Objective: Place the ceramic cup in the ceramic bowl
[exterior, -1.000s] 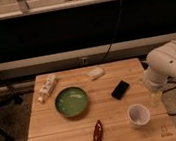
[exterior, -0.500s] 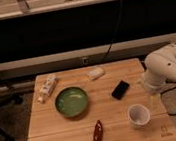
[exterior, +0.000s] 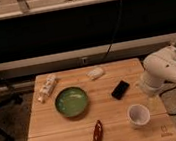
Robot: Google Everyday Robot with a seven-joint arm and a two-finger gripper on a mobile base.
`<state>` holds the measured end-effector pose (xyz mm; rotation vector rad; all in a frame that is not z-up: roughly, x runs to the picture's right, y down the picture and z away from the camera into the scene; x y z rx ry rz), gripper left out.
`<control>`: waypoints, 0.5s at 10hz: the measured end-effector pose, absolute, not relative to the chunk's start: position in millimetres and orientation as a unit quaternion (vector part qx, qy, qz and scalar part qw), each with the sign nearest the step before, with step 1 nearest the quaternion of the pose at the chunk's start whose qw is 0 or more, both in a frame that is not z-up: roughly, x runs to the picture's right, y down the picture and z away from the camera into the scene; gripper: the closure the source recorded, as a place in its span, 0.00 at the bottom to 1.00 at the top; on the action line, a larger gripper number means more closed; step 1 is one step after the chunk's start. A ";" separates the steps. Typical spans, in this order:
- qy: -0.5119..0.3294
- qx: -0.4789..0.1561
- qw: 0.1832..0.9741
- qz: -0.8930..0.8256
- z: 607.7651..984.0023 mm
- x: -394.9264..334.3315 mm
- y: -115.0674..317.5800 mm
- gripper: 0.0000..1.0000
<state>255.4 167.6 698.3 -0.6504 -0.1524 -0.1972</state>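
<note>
Dim room, dark panel and a pale rail [exterior: 78,53] along the back, with a light wooden surface [exterior: 52,137] in front. The ceramic cup [exterior: 138,114] stands upright near the front right of the surface, mouth up and nothing inside as far as I can see. The ceramic bowl [exterior: 71,101] sits left of centre, well apart from the cup, green inside and holding nothing. Other items: a black phone [exterior: 120,89] between bowl and arm, a white oblong object [exterior: 95,73] near the back edge, a tube-like packet [exterior: 47,88] at back left, and a reddish-brown item [exterior: 97,133] near the front, between bowl and cup. Progress looks to be at the start: the cup is not lifted and not in the bowl, so grasping, carrying over and setting down are all left to do. The white arm [exterior: 167,69] comes in from the right, bent over the right edge of the surface. The claw [exterior: 150,102] hangs at its lower end, just beside the cup on the cup's right, mostly hidden under the arm. I cannot tell how far open it is. It does not appear to hold anything, and I cannot tell whether it touches the cup wall. The likely next step is to close in on the cup rim, then carry it left past the phone to the bowl.
</note>
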 end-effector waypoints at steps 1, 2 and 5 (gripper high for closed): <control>-0.076 -0.319 0.940 -0.097 698.9 254.4 167.3 0.20; -0.079 -0.322 0.938 -0.098 698.1 253.6 168.3 0.20; -0.086 -0.334 0.932 -0.112 694.4 226.7 178.0 0.20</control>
